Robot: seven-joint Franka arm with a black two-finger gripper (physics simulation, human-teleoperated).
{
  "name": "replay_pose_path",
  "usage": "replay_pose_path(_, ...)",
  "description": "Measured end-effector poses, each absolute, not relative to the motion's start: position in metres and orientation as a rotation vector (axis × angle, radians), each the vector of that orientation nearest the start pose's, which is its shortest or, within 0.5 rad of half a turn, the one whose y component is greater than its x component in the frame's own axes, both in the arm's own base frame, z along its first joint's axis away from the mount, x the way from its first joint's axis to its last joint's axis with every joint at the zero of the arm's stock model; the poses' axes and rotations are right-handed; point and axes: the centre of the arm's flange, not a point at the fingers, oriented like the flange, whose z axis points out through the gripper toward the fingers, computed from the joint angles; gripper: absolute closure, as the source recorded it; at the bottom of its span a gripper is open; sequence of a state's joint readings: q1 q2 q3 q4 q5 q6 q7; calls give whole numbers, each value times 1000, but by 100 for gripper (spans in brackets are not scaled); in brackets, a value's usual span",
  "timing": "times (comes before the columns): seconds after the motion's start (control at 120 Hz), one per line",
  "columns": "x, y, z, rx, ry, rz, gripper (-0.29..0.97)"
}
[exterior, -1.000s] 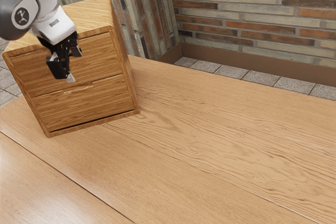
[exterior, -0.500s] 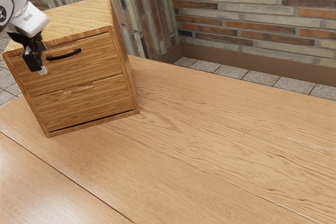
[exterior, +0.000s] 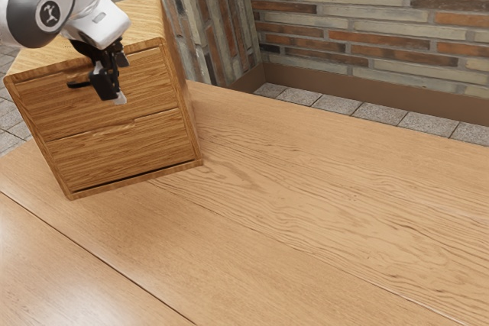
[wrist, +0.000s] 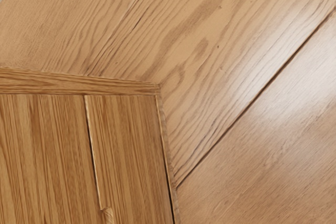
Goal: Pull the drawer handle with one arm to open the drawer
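Though the end effector (exterior: pixel 113 93) sits at the drawer handle (exterior: pixel 79 83), its grip is unclear.

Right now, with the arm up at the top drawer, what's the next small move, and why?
Probably secure a hold on the black handle, then pull straight out from the drawer front. The gripper hangs in front of the top drawer, covering the handle's end toward the exterior view's right. That drawer sits flush with the cabinet, so it isn't open yet.
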State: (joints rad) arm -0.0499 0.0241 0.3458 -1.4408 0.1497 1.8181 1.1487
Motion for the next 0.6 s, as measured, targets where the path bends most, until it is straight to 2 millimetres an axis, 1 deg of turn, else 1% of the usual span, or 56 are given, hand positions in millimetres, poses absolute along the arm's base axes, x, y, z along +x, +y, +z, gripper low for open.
replay_pose_path(0.1, 556, 171, 701, -2526, 1169, -229, 0)
replay_pose_path(0.208, 554, 178, 701, -2541, 1140, -227, 0)
replay_pose_path(0.3, 548, 194, 701, -2561, 1093, -221, 0)
replay_pose_path(0.508, 529, 243, 702, -2610, 958, -203, 0)
replay_pose_path(0.6, 521, 260, 700, -2627, 908, -193, 0)
